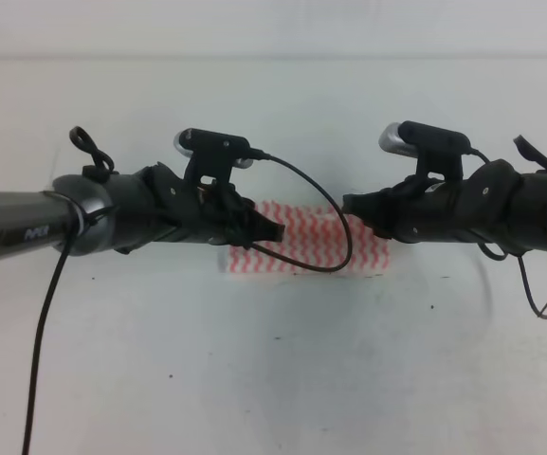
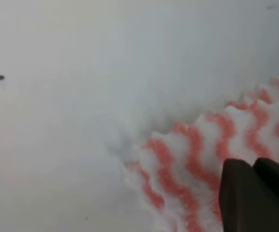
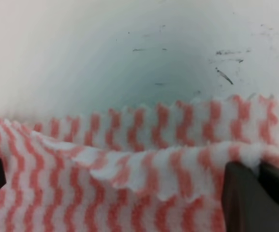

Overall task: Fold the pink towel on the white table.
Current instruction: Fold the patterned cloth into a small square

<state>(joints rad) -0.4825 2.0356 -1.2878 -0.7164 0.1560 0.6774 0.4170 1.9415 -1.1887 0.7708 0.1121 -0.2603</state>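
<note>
The pink towel (image 1: 311,237) lies on the white table (image 1: 273,379) at mid-table, partly hidden under both arms. My left gripper (image 1: 271,230) hovers over its left end. In the left wrist view both fingers show close together at the lower right above a towel corner (image 2: 192,164), with nothing gripped. My right gripper (image 1: 351,205) is over the towel's right end. In the right wrist view its fingers (image 3: 255,198) are closed together at the lower right, pinching a raised upper layer of towel (image 3: 144,169) over a flat lower layer.
A black cable (image 1: 344,242) loops from the left wrist camera across the towel. More cables hang at the far left (image 1: 41,351) and far right (image 1: 538,294). Small dark specks (image 2: 0,77) and scuff marks (image 3: 224,75) dot the table.
</note>
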